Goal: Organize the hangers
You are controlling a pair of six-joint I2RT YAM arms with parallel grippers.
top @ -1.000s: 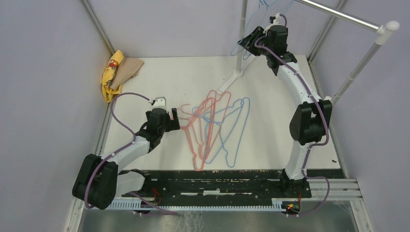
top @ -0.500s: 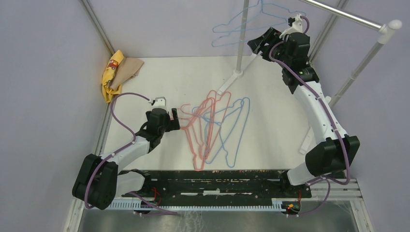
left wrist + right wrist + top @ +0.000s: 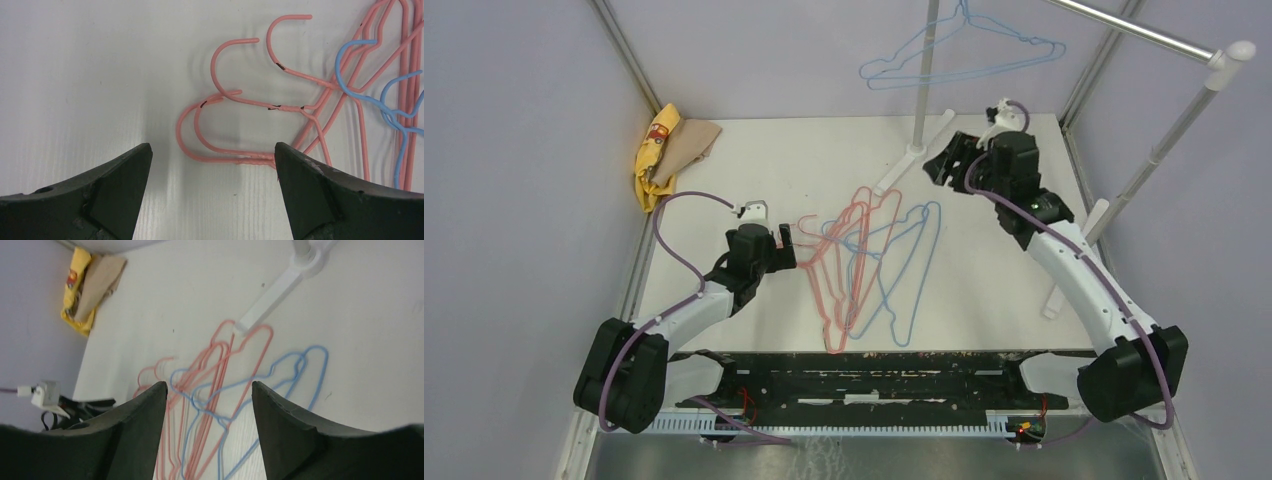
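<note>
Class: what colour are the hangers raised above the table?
Light blue hangers; top external view shows them best.

Hanger pile (image 3: 864,262) lying mid-table (image 3: 754,160), its hook ends nearest the left gripper (image 3: 786,247), which sits just left of the pile. Behind the pile stands the rack pole (image 3: 921,100), and the right gripper (image 3: 944,160) is behind-right of the pile, beside the pole's foot. Two hangers hang above and behind the pile, and a cloth (image 3: 669,150) lies well behind-left of it, in the table corner.
</note>
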